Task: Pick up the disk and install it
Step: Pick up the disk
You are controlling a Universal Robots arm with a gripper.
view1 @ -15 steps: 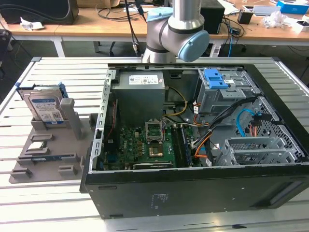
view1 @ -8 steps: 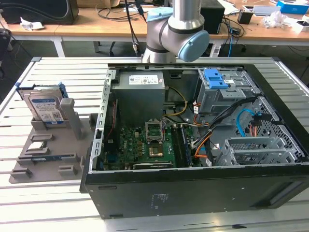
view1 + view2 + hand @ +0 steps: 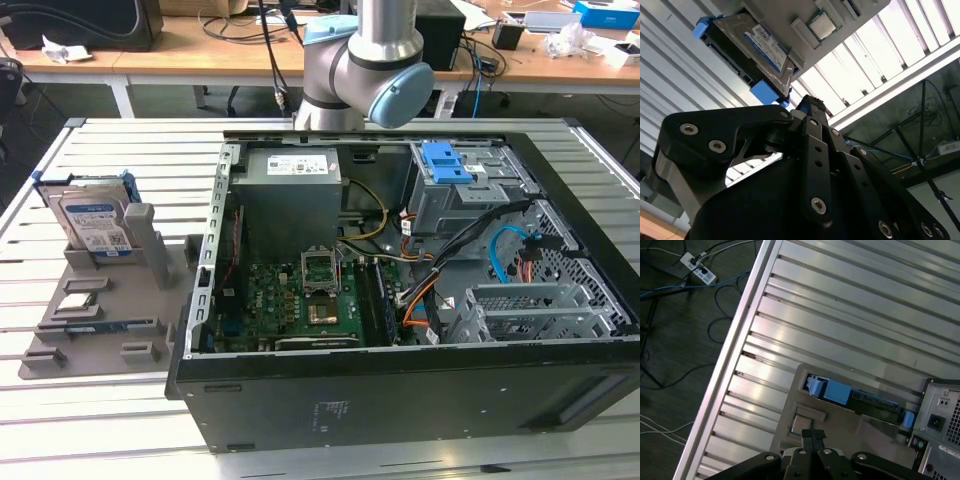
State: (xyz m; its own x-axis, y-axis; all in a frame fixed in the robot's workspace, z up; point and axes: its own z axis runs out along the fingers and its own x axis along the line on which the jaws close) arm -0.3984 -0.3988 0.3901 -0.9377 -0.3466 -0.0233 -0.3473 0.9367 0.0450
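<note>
Claw (image 3: 810, 106) closed and empty, disk (image 3: 747, 45) apart beyond its tips

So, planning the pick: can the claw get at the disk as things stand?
Probably yes: the disk stands upright in its grey holder, outside the case, its top edge bare. Nothing lies between it and the claw, though the jaws look shut.
</note>
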